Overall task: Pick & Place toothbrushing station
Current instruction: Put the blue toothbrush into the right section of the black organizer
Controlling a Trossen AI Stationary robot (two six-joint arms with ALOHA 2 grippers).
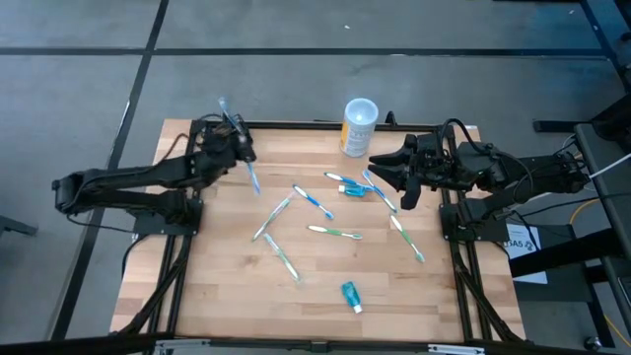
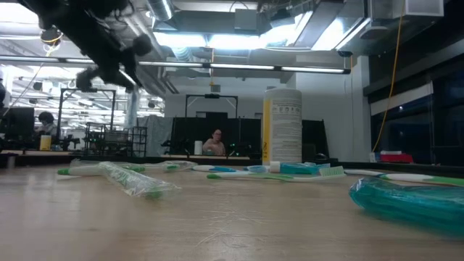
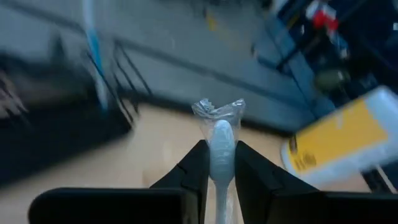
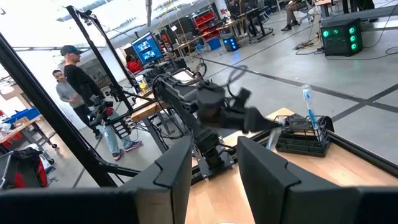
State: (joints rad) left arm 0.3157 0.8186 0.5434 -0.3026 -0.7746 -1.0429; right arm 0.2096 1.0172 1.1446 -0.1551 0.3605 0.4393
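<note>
Your left claw [image 3: 217, 160] was clamped narrow on a wrapped toothbrush [image 3: 219, 134], head end poking out past the fingertips. Loose toothbrushes [image 1: 314, 202] lay scattered across the counter [image 1: 227, 296] between the two claws. A teal tube [image 1: 351, 296] lay well apart at the near edge. A white-and-yellow cup [image 1: 359, 126] stood upright between the claws, at the far edge.

Your right claw [image 1: 392, 179] hung part open and held nothing, with a few brushes right under it.

The toothbrushing station [image 4: 303, 138] sat at the counter's far corner just beside your left claw, well apart from the right one. The left arm covered most of it from above, so I could not tell its long axis. It sat flat, top up, with one blue toothbrush [image 4: 308, 106] standing upright in it. It looked like a low black block.
</note>
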